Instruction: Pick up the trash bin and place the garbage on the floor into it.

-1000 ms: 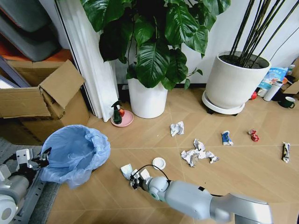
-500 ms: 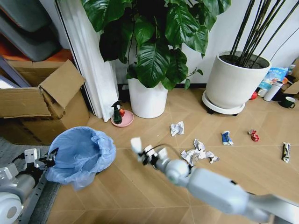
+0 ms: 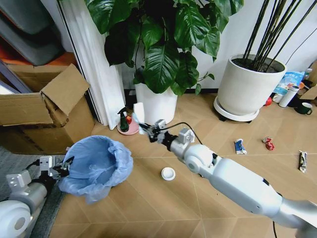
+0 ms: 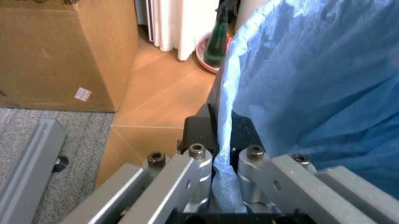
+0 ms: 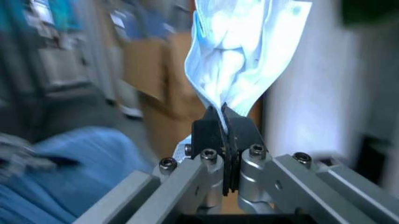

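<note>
The trash bin, lined with a light-blue bag, hangs at the lower left above the floor. My left gripper is shut on its near rim, and in the left wrist view the fingertips pinch the bag. My right gripper is raised beyond the bin's far right and is shut on a white crumpled piece of garbage. That piece sticks up from the shut gripper in the right wrist view. On the floor lie a white disc, a blue-white wrapper, a red wrapper and a dark wrapper.
Two white plant pots stand against the back wall. A pink saucer with a green spray bottle sits by the white curtain. An open cardboard box stands at the left. A bottle and a mug are at the far right.
My right gripper has lifted the white piece off the floor and carried it up and away, toward the curtain. My left arm has moved the bin to the right.
</note>
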